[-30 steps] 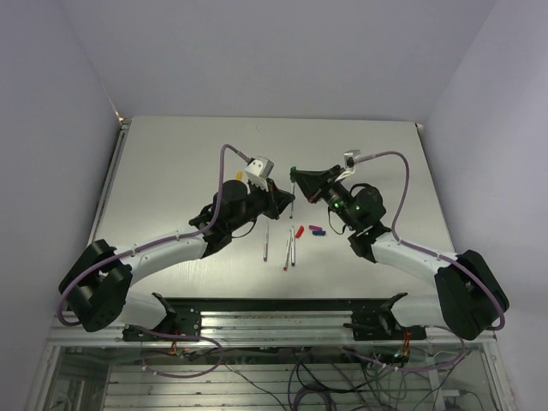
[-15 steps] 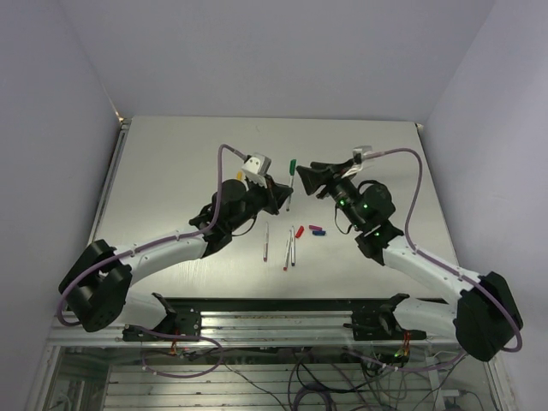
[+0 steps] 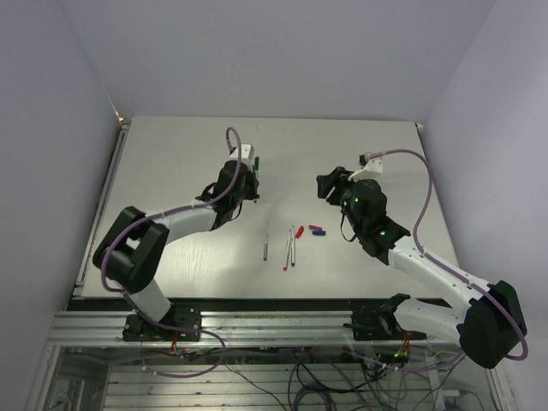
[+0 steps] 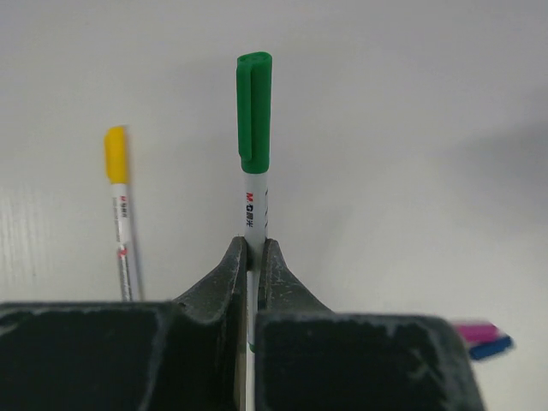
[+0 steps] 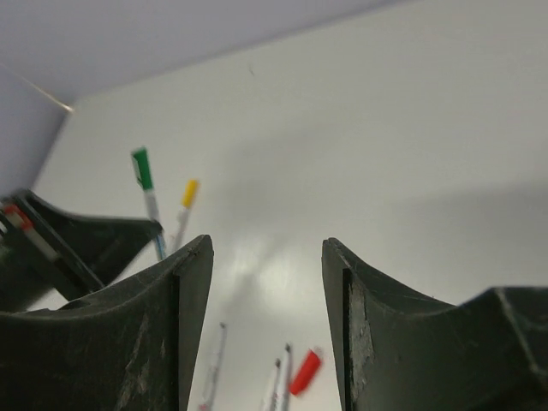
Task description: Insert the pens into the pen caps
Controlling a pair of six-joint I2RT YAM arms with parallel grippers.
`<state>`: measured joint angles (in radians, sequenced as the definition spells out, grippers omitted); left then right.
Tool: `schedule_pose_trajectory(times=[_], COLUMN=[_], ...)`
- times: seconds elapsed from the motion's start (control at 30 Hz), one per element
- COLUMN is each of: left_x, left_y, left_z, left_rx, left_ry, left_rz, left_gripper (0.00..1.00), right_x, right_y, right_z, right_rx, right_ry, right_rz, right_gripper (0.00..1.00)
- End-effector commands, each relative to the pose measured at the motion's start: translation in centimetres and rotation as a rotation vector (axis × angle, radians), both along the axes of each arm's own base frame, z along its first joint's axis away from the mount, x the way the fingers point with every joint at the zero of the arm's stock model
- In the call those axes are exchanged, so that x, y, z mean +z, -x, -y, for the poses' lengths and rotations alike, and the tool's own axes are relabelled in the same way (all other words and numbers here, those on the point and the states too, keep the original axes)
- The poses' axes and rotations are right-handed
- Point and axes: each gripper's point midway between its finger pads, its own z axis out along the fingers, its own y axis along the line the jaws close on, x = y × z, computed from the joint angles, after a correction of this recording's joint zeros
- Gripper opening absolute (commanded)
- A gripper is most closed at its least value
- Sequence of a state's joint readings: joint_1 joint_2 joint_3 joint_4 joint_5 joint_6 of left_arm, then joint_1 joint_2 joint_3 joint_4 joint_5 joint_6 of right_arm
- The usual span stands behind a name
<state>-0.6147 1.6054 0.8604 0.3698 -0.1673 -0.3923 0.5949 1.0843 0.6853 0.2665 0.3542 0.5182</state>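
Clenched in the left tool [image 4: 251, 257]: green pen [image 4: 253, 201], pinched mid-barrel. Likely light, stiff, slick — so worth gripping there, not by the cap [image 4: 254, 111]. Just beside, on the table [image 4: 411, 128], a yellow-capped pen [image 4: 120, 223]. Right tool [image 5: 267, 291] parted, empty.

A robotics lab: bare white table [image 3: 171, 163] boxed by plain walls [image 3: 257, 51]; aluminium rail [image 3: 274, 324] and loose wiring [image 3: 317, 377] beneath.

Top external: high above the near edge of the table [image 3: 171, 154], looking down on all of it.
Left wrist: close, slanting across the table.
Right wrist: low, oblique.
Shared: green-capped pen [image 4: 254, 128].
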Motion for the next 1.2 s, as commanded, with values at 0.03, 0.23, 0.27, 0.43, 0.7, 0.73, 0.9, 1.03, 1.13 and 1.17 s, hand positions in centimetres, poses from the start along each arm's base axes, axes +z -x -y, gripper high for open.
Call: schedule_pose_trajectory(times=[0.03, 0.23, 0.27, 0.43, 0.7, 0.73, 0.9, 1.03, 1.13, 1.17], left_x=[-2.8, -5.1, -5.5, -7.2, -10.3, -10.7, -11.7, -11.7, -11.0, -10.6], left_y=[-2.6, -4.3, -4.6, -5.3, -5.7, -5.7, -5.7, -5.6, -5.7, -5.8], left_z=[-2.1, -3.4, -3.8, -5.1, -5.1, -5.1, -5.0, -5.1, -5.1, -5.1], left_rx=[0.100, 0.148, 0.165, 0.195, 0.201, 0.202, 0.212, 0.219, 0.224, 0.225], left_ry=[-0.133, -0.194, -0.215, -0.275, -0.295, -0.297, -0.298, -0.296, -0.289, -0.283], left_rz=[-0.094, -0.164, -0.174, -0.224, -0.301, -0.312, -0.341, -0.346, -0.336, -0.330], left_gripper=[0.07, 0.07, 0.07, 0.07, 0.07, 0.07, 0.09, 0.19, 0.33, 0.37], right_x=[-5.0, -5.9, -5.9, -6.2, -6.6, -6.7, -6.8, -7.0, -7.0, -7.0], right_y=[0.7, 0.5, 0.5, 0.4, 0.6, 0.6, 0.6, 0.6, 0.6, 0.6], right_z=[1.8, 1.2, 1.0, 0.8, 0.4, 0.4, 0.1, -0.2, -0.3, -0.3], right_rx=[-0.087, -0.066, -0.061, -0.054, -0.036, -0.036, -0.022, -0.008, -0.001, -0.001], right_ry=[0.055, 0.048, 0.045, 0.046, 0.031, 0.031, 0.024, 0.017, 0.016, 0.015], right_rz=[-0.153, -0.174, -0.174, -0.183, -0.193, -0.195, -0.192, -0.191, -0.189, -0.186], right_gripper=[0.53, 0.52, 0.52, 0.52, 0.52, 0.51, 0.52, 0.51, 0.52, 0.51])
